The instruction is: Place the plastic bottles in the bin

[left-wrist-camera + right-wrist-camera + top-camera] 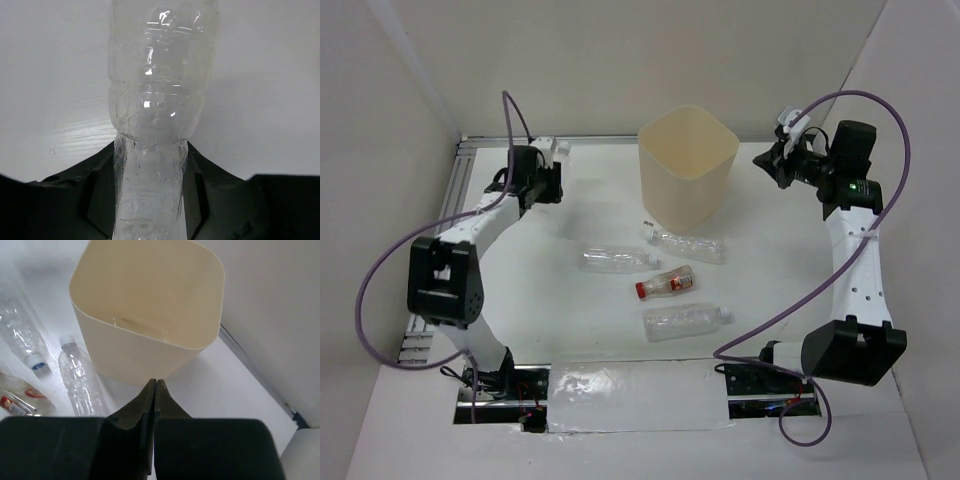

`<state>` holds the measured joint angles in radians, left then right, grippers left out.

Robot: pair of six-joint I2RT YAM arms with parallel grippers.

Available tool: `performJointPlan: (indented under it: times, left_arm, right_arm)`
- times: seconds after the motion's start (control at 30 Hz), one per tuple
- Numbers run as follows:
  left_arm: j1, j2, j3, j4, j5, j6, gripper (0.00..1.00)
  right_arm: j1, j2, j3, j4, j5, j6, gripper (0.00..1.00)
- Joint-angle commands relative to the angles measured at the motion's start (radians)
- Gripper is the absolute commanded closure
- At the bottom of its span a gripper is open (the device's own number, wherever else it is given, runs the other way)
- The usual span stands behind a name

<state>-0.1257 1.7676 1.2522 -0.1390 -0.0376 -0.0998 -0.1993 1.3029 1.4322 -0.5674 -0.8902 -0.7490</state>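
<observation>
Plastic bottles are the whole business here, and one is already in the left hand (pixel 150 210). Its dark fingers (pixel 97 200) press in on a clear bottle (pixel 157 100), pinching it so hard that the walls buckle inward between them. To my eye that grip is firm enough for carrying. The right hand (pixel 155 390) holds nothing: its two fingers are pressed flat together, and it hovers just beside the bin (pixel 145 350), tilted to look down over the rim.

Seen from above, the left hand is out at the far left of the bench (pixel 770 280), well apart from the bin at the far middle. Four more lie on their sides in front of the bin: a near-bin pair (pixel 690 245) of clear ones, then a red-capped bottle (pixel 665 285), then a last clear bottle (pixel 685 320) closest to the arms.

Nothing blocks the bench between the loaded hand and the bin. The tall wall is the real obstacle, I think, so the bottle has to go over the rim. The idle hand by the far-right corner could also crowd the drop.
</observation>
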Motion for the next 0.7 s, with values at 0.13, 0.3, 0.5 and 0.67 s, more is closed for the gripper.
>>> performJointPlan:
  times: [0.13, 0.3, 0.5, 0.67]
  left_arm:
    - [-0.077, -0.316, 0.023, 0.31, 0.372, -0.265, 0.81]
    - [-0.207, -0.235, 0.191, 0.441, 0.441, -0.316, 0.83]
    - [-0.333, -0.022, 0.465, 0.593, 0.409, -0.397, 0.84]
    - [-0.396, 0.093, 0.496, 0.756, 0.296, -0.407, 0.62]
  right_arm:
    - [-0.015, -0.001, -0.067, 0.083, -0.033, 0.232, 0.21]
    - [-0.015, -0.014, -0.116, 0.021, -0.064, 0.153, 0.0]
    - [-0.015, -0.048, -0.2, -0.005, -0.084, 0.106, 0.66]
    - [-0.015, -0.094, -0.28, -0.005, -0.093, 0.106, 0.73]
